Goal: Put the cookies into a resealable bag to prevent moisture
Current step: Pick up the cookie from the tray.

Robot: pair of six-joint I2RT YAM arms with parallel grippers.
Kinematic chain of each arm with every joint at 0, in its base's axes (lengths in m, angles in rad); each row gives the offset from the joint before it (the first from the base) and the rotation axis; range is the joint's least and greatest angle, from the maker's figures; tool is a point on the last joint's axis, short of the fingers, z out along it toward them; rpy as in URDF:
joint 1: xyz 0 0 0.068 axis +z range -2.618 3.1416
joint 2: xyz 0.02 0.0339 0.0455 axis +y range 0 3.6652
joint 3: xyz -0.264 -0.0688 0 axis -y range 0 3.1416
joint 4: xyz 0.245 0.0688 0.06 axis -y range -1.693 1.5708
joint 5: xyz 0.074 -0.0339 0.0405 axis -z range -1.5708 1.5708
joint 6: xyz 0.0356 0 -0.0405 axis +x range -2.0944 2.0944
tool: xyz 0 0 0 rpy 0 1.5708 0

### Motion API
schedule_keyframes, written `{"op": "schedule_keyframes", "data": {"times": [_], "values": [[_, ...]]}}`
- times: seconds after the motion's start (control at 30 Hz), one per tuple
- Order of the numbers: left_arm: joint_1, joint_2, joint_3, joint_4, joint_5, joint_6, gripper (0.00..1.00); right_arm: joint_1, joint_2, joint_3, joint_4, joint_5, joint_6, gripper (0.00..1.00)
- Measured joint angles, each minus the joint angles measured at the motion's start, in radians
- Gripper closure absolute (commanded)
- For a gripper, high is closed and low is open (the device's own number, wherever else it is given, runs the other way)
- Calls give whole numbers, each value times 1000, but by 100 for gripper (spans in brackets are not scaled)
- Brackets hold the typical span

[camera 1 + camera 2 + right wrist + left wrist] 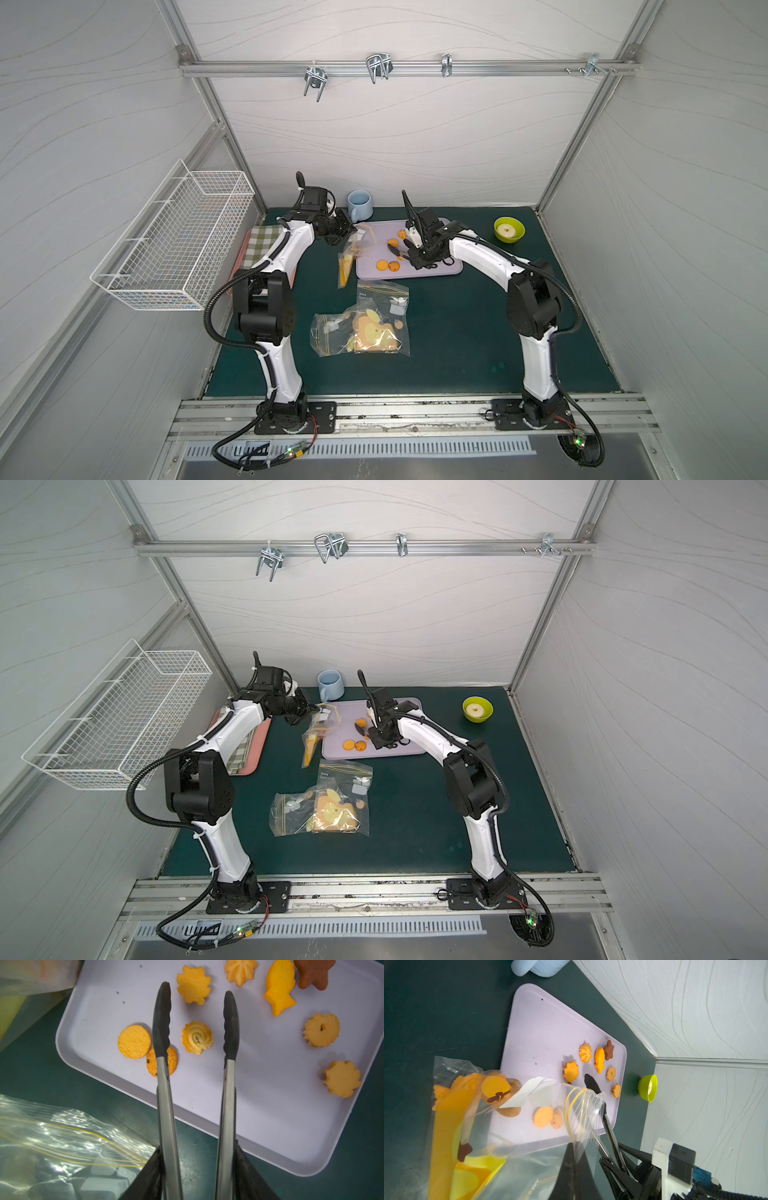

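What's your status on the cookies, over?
Left end effector shut on bag rim. Right end effector holds tongs, tips open astride swirl cookie. Chip cookie crowds one tip.

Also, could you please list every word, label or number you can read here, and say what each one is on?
No text is legible.
Flat bag: small grey print near its zip, too small to read.
Lifted bag: faint lettering on the film, too blurred to read.
Tray, cookies, tongs: no writing visible.
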Motion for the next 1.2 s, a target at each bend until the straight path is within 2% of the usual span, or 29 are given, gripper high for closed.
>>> {"op": "schedule_keyframes", "data": {"times": [0.43, 0.6, 0.83, 1.0, 1.2], "values": [[4, 0, 0, 7, 12, -11, 100, 21, 143, 176, -76, 29, -37, 52], [4, 0, 0, 7, 13, -11, 100, 21, 156, 187, -84, 40, -46, 59], [4, 0, 0, 8, 13, -16, 100, 21, 147, 156, -66, 53, -46, 62], [4, 0, 0, 7, 16, -18, 100, 21, 39, -9, -16, 84, -19, 62], [-3, 0, 0, 7, 32, -18, 100, 18, -230, -200, 40, 64, 7, 62]]}}
